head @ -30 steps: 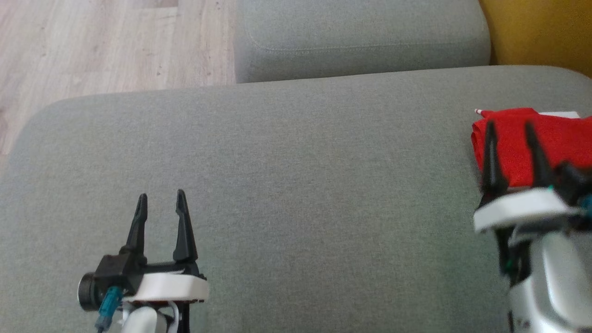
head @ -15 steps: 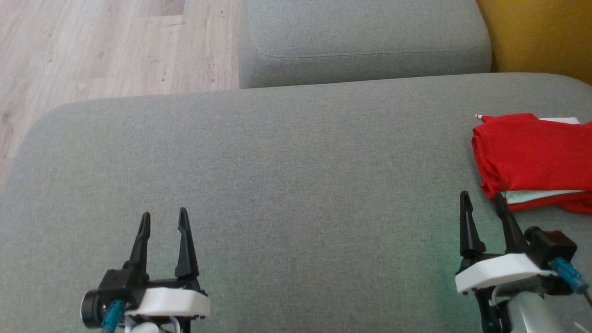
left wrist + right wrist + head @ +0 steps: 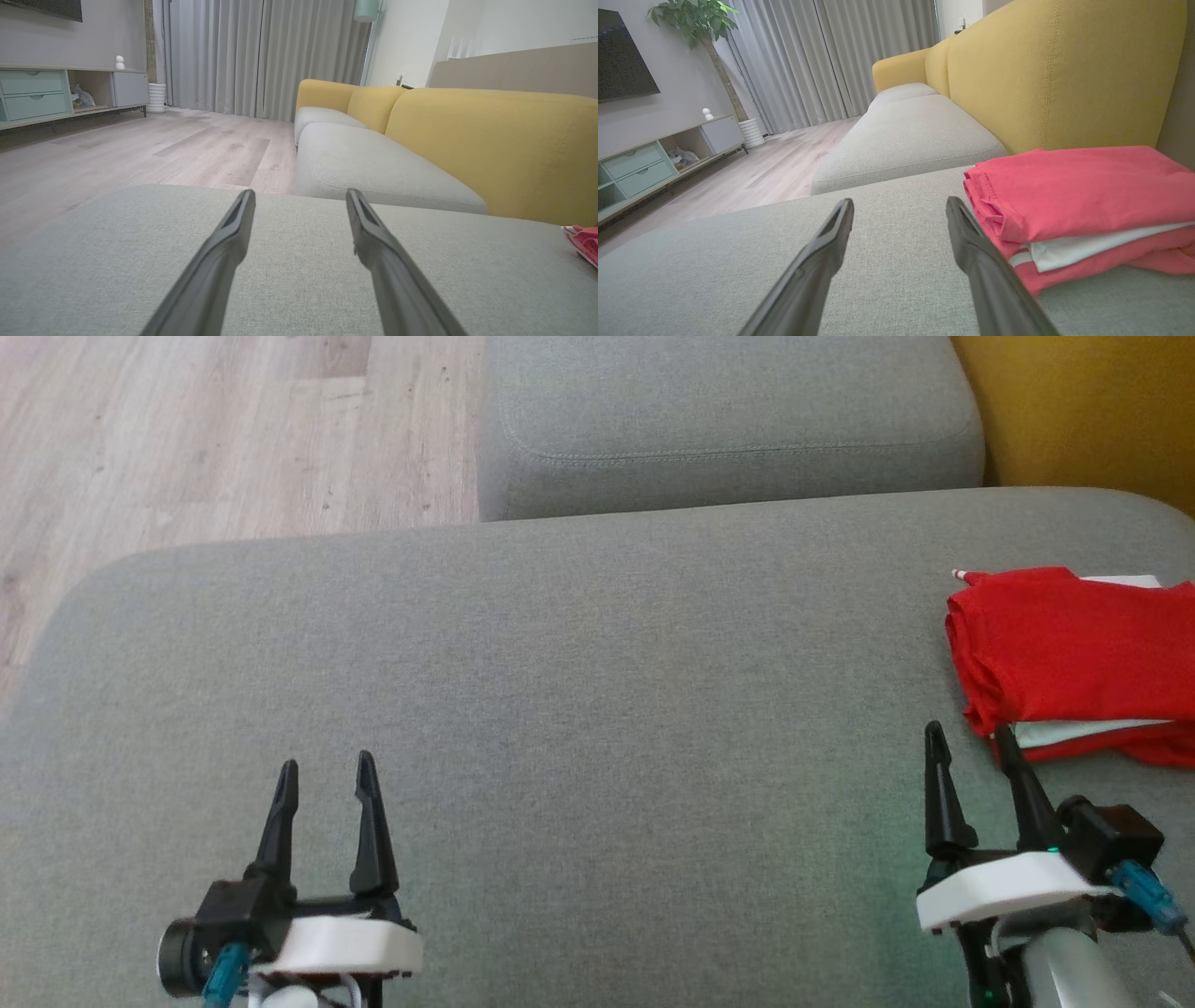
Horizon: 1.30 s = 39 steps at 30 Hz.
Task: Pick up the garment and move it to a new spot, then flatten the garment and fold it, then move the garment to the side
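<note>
While both jaws gape empty above grey cushion (image 3: 579,691), folded red garment (image 3: 1074,644) at right, wood floor (image 3: 187,429), yellow backrest (image 3: 1083,411)

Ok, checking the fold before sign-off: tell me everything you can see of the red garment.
The red garment is soft, cotton-like cloth, folded into a thick, rectangular stack with white layers and a white stripe showing at its near edge. It lies flat on the grey sofa cushion, at its right end by the yellow backrest. The right gripper, jaws open, sits just beside its near-left corner; nothing holds it.
</note>
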Motion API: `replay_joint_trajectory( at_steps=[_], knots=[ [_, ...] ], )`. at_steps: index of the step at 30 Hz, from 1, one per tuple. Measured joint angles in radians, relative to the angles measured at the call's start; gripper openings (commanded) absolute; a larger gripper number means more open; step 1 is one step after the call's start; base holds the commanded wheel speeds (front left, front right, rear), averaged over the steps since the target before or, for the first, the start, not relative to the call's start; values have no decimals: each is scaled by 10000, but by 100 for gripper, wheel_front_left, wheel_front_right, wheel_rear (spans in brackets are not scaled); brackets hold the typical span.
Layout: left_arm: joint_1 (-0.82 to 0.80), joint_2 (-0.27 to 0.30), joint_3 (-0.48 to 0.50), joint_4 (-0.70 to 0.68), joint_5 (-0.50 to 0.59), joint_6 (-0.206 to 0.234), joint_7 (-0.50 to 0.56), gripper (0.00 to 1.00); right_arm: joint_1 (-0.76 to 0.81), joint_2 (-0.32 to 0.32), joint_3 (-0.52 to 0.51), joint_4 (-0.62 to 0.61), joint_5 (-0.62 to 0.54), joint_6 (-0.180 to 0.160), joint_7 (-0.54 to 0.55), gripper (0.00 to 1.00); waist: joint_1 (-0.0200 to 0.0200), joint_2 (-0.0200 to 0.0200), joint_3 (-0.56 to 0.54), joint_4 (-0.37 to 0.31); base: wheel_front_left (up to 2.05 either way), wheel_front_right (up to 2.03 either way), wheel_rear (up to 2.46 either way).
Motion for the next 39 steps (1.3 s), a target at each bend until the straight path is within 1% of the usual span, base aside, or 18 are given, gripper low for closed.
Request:
replay_joint_trajectory(
  at_steps=[3, 7, 15, 16, 20, 23, 30, 32, 39],
  knots=[
    [2, 0, -23, 299, -303, -13, 0, 100, 0, 0, 35, -54, 0, 0, -2, 100, 0, 0, -20, -32, 0, 0, 0],
    [-1, 2, -21, 435, -380, -2, 0, 100, 0, 0, 75, -67, 17, 0, -2, 100, 0, 0, -20, -66, 0, 0, 0],
    [-7, 2, -4, 516, -644, 10, 0, 100, -2, 0, 167, -142, 17, 0, -2, 100, 0, 0, -5, -143, 0, 0, 0],
    [-9, 2, 2, 516, -648, 73, 0, 100, -2, 0, 184, -150, 17, 0, -2, 100, 0, 0, -3, -154, 0, 0, 0],
    [-12, 2, 29, 539, -851, 79, 0, 100, -4, 0, 255, -199, 17, 0, -2, 100, 0, 0, 7, -199, 0, 0, 0],
    [-21, 2, 71, 531, -895, 161, 0, 100, -12, 0, 255, -251, 31, 0, -2, 100, 0, 0, 27, -222, 0, 0, 0],
    [-22, 2, 75, 552, -1101, 178, 0, 100, -14, 0, 265, -303, 31, 0, -2, 100, 0, 0, 23, -231, 0, 0, 0],
    [-22, 2, 75, 591, -1181, 259, 0, 100, -14, 0, 272, -303, 31, 0, -2, 100, 0, 0, 25, -224, 0, 0, 0],
    [-22, 2, 75, 708, -1419, 249, 0, 100, -14, 0, 316, -313, 33, 0, -2, 100, 0, 0, 29, -220, 0, 0, 0]
  ],
)
